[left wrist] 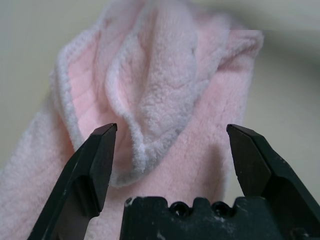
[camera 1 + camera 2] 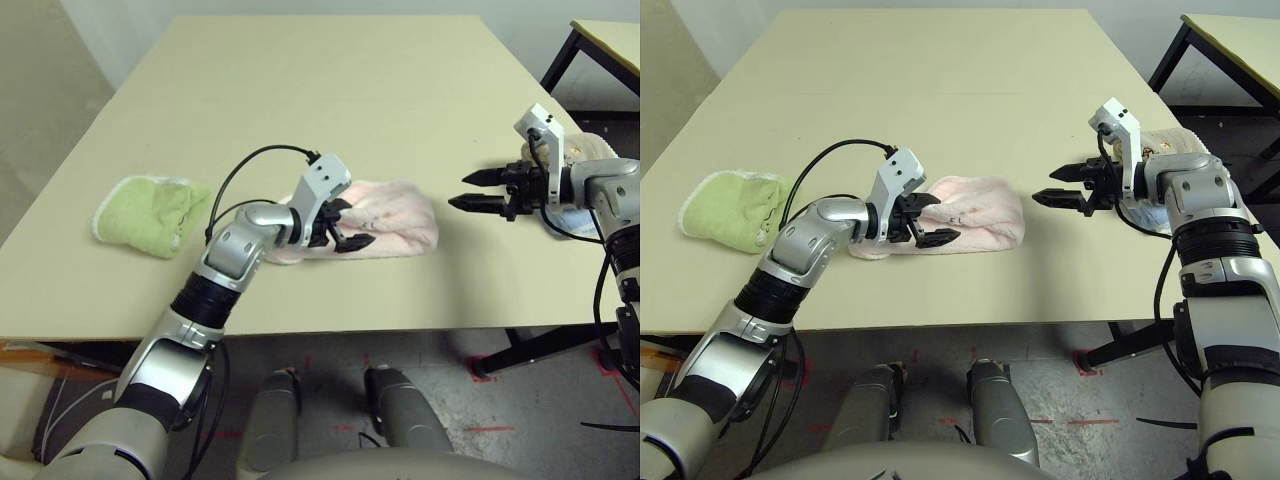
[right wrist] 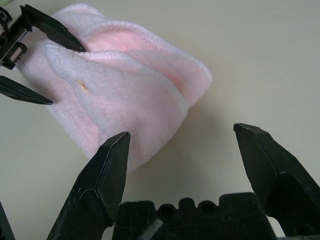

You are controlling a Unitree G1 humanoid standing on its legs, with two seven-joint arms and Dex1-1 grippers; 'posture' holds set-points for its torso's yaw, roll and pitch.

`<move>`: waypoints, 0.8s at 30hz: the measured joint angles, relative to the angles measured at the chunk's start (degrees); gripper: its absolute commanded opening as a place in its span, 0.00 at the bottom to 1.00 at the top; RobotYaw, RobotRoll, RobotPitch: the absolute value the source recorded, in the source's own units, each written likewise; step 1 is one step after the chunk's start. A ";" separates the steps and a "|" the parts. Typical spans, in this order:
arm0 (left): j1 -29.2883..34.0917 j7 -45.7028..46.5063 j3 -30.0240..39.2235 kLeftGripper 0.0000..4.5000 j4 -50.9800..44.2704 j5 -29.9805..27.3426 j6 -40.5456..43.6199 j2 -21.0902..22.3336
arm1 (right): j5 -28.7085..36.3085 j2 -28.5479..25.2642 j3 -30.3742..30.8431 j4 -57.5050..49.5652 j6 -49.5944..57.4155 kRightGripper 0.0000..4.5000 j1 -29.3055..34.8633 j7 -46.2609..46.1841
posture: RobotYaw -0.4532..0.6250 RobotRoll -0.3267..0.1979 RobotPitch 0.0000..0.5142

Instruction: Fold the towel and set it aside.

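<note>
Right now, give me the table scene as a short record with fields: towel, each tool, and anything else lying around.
towel: pale pink towel, bunched in loose folds near the table's front edge, middle
left tool: left tool, open, over the towel's left end, fingers either side of a raised fold
right tool: right tool, open, empty, to the right of the towel, apart from it
other items: lime-green folded towel at the left of the table; beige towel behind the right arm
fold status: not yet neatly folded or set aside

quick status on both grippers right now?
Left gripper: open, fingers over the pink towel, holding nothing.
Right gripper: open, empty, in the air off the towel's right end.
</note>
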 measured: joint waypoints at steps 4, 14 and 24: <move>0.00 -0.98 -0.27 0.51 -2.46 0.04 2.66 0.72 | 0.01 0.27 0.00 -0.49 0.00 1.00 0.15 -0.20 | 0.52 0.62 0.18; -0.24 -6.24 -0.48 0.01 -14.72 -7.16 17.38 3.11 | 0.00 0.88 0.00 -0.60 -0.16 1.00 0.25 -1.39 | 0.52 0.62 0.20; -0.59 -5.76 -1.71 0.17 -19.64 -11.85 22.74 6.60 | -0.03 1.43 0.00 -0.18 -0.83 1.00 0.25 -2.23 | 0.52 0.62 0.22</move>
